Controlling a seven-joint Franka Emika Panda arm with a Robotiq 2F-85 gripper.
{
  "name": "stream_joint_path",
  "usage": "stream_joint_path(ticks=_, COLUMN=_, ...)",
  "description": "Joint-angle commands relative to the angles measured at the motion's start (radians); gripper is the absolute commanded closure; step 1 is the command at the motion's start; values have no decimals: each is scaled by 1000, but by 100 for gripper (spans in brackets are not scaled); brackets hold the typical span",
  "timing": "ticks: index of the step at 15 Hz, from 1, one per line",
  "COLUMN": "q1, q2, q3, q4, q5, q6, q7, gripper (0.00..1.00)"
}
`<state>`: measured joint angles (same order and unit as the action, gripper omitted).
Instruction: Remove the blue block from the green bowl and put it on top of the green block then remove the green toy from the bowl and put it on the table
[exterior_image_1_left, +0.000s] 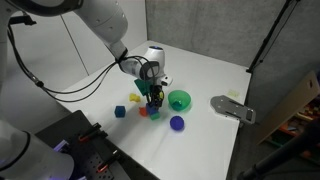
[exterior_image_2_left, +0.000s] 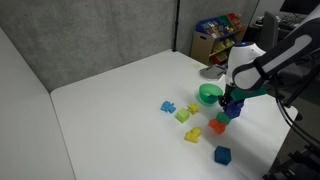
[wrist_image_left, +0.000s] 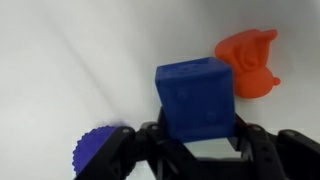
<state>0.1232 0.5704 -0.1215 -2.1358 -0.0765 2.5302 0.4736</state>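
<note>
My gripper (wrist_image_left: 197, 128) is shut on the dark blue block (wrist_image_left: 197, 97) and holds it over the white table (exterior_image_1_left: 200, 70). In both exterior views the gripper (exterior_image_1_left: 152, 93) (exterior_image_2_left: 232, 100) hangs right beside the green bowl (exterior_image_1_left: 179, 100) (exterior_image_2_left: 208, 95), over a small cluster of coloured pieces. A small green piece (exterior_image_1_left: 154, 112) lies just below the gripper. A lookalike blue cube (exterior_image_1_left: 120, 112) (exterior_image_2_left: 222, 154) sits apart on the table. I can make out the green toy in the bowl.
An orange toy (wrist_image_left: 248, 62) (exterior_image_2_left: 216, 127) lies close to the held block. A round purple thing (exterior_image_1_left: 177, 123) (wrist_image_left: 97, 150) is near the bowl. A light blue toy figure and a yellow-green block (exterior_image_2_left: 183, 115) lie further out. A grey object (exterior_image_1_left: 232, 108) sits at the table edge.
</note>
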Motion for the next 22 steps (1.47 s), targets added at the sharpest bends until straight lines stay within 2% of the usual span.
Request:
stream_joint_path(ticks=1, q1=17, q2=23, q3=-19, q4=28, q5=39, q6=18, q7=60, gripper=69)
stream_joint_path(ticks=13, q1=41, q2=57, q3=-33, q4=34, q5=84, q6=129, q7=114, gripper=69)
stream_joint_path(ticks=22, q1=50, q2=71, q3=-39, q4=29, q5=122, q6=144, q7=116, gripper=69)
